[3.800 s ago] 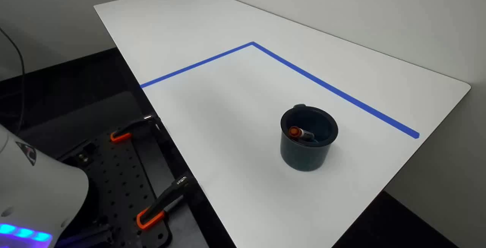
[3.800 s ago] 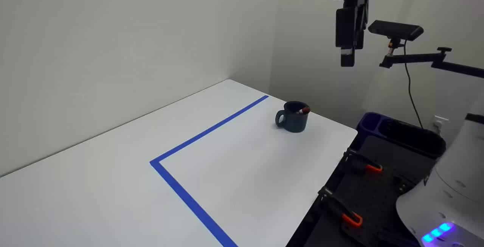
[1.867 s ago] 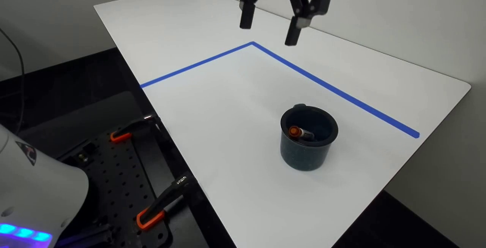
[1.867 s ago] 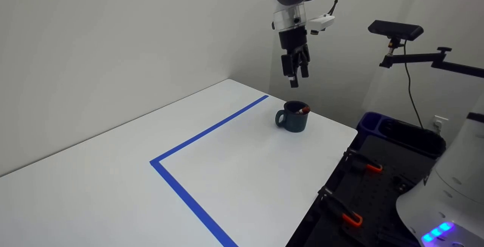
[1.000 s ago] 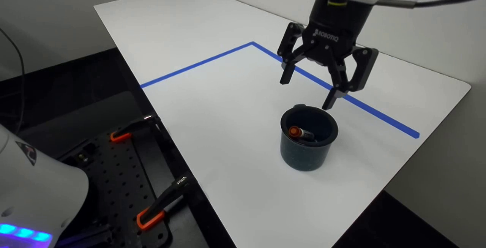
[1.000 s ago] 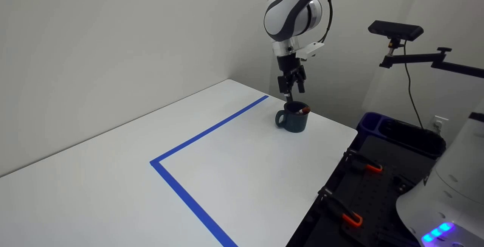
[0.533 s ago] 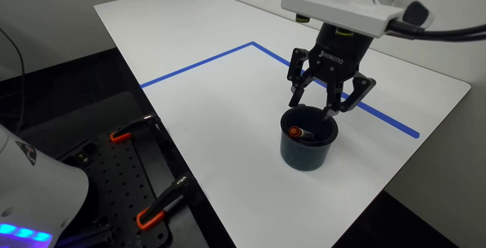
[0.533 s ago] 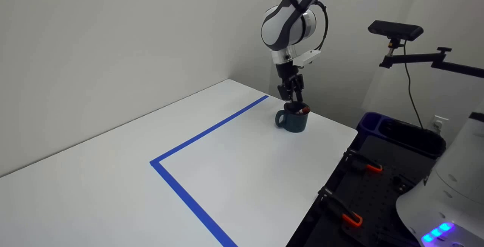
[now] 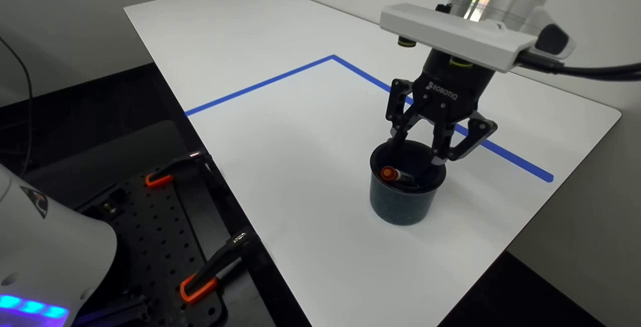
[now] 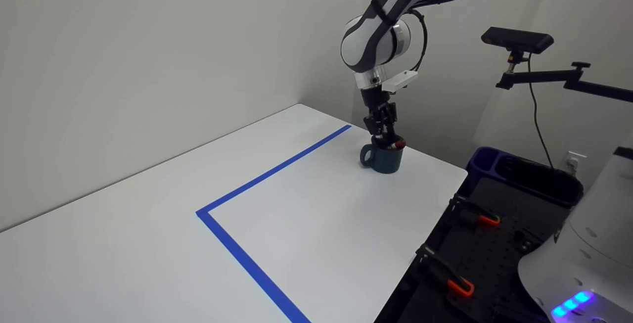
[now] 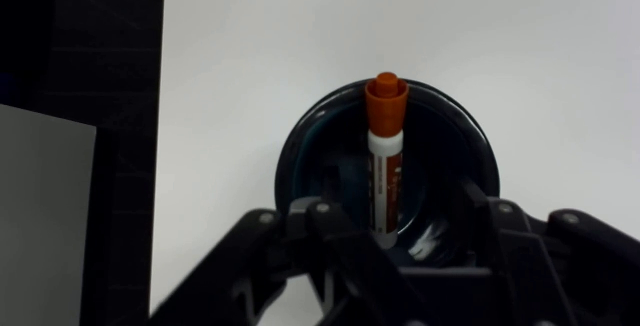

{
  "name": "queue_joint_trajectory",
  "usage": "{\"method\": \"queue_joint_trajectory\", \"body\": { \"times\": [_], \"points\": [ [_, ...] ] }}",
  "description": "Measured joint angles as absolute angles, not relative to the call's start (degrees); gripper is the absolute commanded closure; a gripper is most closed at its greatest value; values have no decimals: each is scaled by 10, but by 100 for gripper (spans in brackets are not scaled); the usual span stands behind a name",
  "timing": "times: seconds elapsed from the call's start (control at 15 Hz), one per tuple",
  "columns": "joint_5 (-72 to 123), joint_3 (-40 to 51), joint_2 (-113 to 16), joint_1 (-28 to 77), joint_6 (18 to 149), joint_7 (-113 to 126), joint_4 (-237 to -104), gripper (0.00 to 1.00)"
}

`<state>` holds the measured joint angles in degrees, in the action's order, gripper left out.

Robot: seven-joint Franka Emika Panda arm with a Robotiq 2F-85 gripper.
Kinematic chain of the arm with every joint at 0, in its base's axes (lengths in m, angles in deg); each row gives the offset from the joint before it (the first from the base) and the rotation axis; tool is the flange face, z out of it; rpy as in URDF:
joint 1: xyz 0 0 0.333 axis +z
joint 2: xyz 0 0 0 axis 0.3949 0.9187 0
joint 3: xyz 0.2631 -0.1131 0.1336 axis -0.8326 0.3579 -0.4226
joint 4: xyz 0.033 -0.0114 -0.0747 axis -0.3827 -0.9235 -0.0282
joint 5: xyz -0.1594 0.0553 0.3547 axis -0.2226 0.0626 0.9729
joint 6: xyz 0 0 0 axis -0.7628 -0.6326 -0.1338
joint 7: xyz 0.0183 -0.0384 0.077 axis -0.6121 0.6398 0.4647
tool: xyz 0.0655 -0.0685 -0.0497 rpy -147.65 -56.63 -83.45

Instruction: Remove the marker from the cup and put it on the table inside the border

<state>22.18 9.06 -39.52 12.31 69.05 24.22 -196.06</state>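
The dark cup (image 9: 403,207) stands upright on the white table (image 9: 300,167), within the corner formed by the blue tape border (image 9: 260,85). Inside it leans the marker (image 11: 386,166), its orange-red cap resting at the rim. The cap also shows in both exterior views. My gripper (image 11: 400,186) points down from above, both fingers reaching into the cup's mouth, one on either side of the marker's body. In the wrist view a gap shows between the marker and each finger, so the jaws stand open, partly closed in. How deep the fingertips sit is hard to tell in the dark cup.
Two black clamps with orange ends, one of them a clamp (image 9: 198,287), hold the table's edge beside the robot base (image 9: 50,247). A wall (image 10: 173,66) runs along the far side. A dark bin (image 10: 524,169) and a camera on a stand (image 10: 518,39) are off the table.
My gripper has come in from above, moved down over the cup and lowered its fingers into it. The fingers have drawn closer together. Cup and marker have stayed put.
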Motion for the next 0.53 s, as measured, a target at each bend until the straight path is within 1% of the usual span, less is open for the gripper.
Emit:
{"method": "queue_joint_trajectory", "body": {
  "times": [0.07, 0.27, 0.33, 0.4, 0.53],
  "points": [
    [222, 91, -392, 123, 691, 242, -1959, 42],
    [222, 91, -384, 121, 691, 242, -1957, 54],
    [222, 91, -382, 121, 691, 242, -1957, 62],
    [222, 91, -380, 120, 691, 242, -1957, 61],
    [222, 91, -376, 118, 691, 242, -1957, 63]
  ]
}}
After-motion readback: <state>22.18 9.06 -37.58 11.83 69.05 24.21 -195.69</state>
